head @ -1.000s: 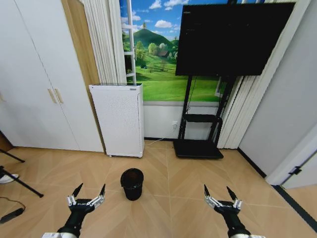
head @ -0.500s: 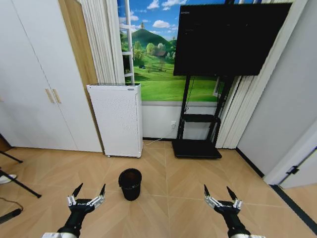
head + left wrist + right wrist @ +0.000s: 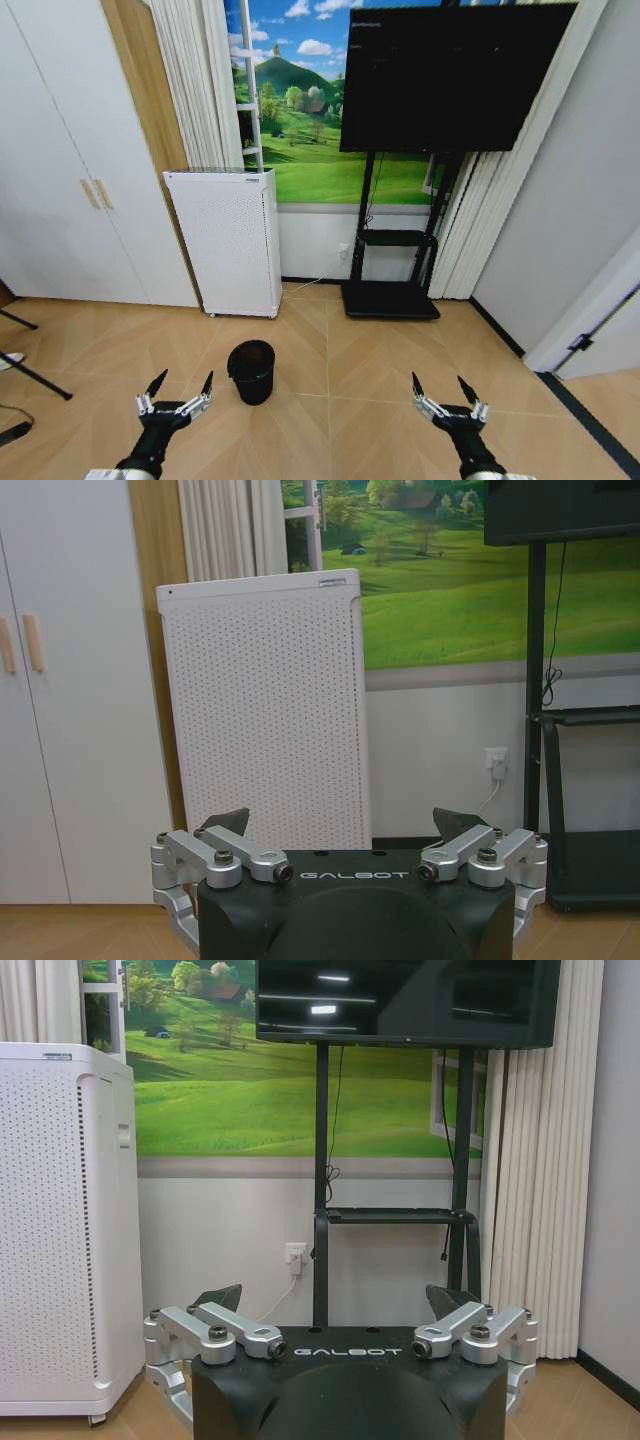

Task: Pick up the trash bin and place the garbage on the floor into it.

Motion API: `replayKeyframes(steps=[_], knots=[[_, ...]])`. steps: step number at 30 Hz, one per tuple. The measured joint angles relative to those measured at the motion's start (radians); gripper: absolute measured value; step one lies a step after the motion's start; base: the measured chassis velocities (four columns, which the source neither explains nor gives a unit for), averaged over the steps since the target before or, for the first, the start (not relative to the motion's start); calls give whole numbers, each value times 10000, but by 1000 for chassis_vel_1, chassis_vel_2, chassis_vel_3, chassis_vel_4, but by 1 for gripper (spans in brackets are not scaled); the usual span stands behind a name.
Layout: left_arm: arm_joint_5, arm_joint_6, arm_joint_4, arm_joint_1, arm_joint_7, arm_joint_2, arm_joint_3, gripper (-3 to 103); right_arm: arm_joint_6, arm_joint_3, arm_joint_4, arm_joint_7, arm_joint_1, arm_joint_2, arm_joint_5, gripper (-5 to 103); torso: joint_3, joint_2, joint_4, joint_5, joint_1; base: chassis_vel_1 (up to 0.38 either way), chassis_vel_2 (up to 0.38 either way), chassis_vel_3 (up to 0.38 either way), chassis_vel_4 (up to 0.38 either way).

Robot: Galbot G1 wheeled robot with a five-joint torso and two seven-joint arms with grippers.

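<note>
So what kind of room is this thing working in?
It looks like a living room, or a mock-up of one: a big dark TV on a stand, white wardrobe doors, a wood-pattern floor, and a small trash bin.

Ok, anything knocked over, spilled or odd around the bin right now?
Nothing stands out. The trash bin stands upright on the floor in front of the white cabinet. Left claw and right claw hang open, empty.

We hold our left gripper [image 3: 182, 384] and right gripper [image 3: 444, 386] low in front, fingers spread wide.
</note>
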Motion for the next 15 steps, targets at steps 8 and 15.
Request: replayKeyframes(steps=[8,15], knots=[[0,0,0,0,0,0,0,100,0,0,0,0,0,0,0,100,0,0,0,4,1,90,-65,-88,81],[0,0,0,0,-1,0,0,100,0,1,0,0,0,1,0,100,0,0,-2,2,0,194,-191,-197,212]])
